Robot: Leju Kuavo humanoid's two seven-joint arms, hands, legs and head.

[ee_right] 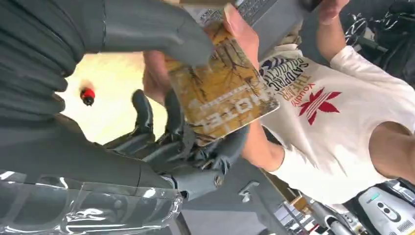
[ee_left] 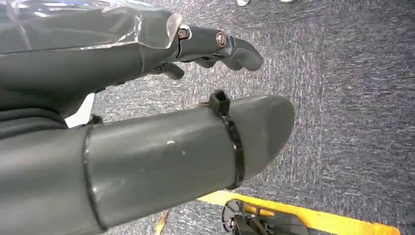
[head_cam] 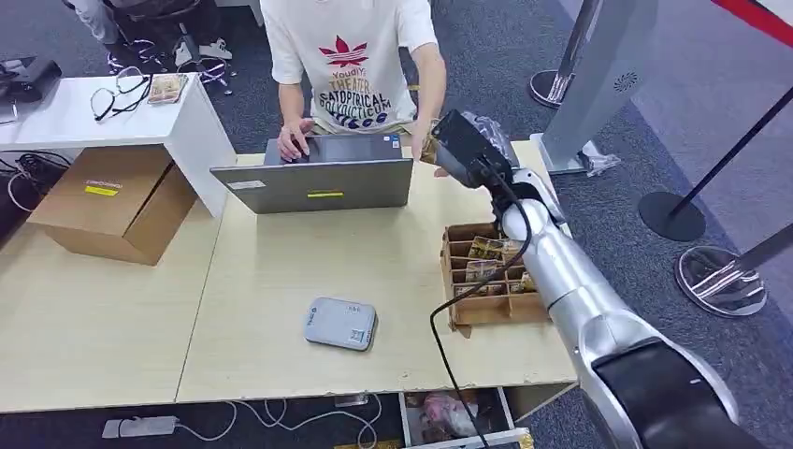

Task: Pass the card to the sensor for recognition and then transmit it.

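while the pale wooden table (head_cam: 281, 281) fills the middle of the head view, the person in a white printed t-shirt (head_cam: 351, 56) sits at its far edge, upper centre, behind an open grey laptop (head_cam: 313, 182). the silver right arm (head_cam: 570, 281) rises from the lower right toward the upper centre. right of centre stands a brown cardboard tray of cards (head_cam: 486, 276); the flat grey card sensor (head_cam: 339, 324) lies alone, lower centre, well apart from the hand.

the right hand (ee_right: 166, 107) pinches the yellow-brown printed card (ee_right: 220, 88) between thick thumb and dark fingers, and the person's hand (ee_right: 240, 34) touches the card's far edge in the right wrist view. the left hand (ee_left: 210, 46) hangs over carpet, fingers loosely curled on nothing.

judging by this, the handover is under way: the card is away from the sensor, at the person, so what remains is releasing it. whether recognition happened cannot be told.
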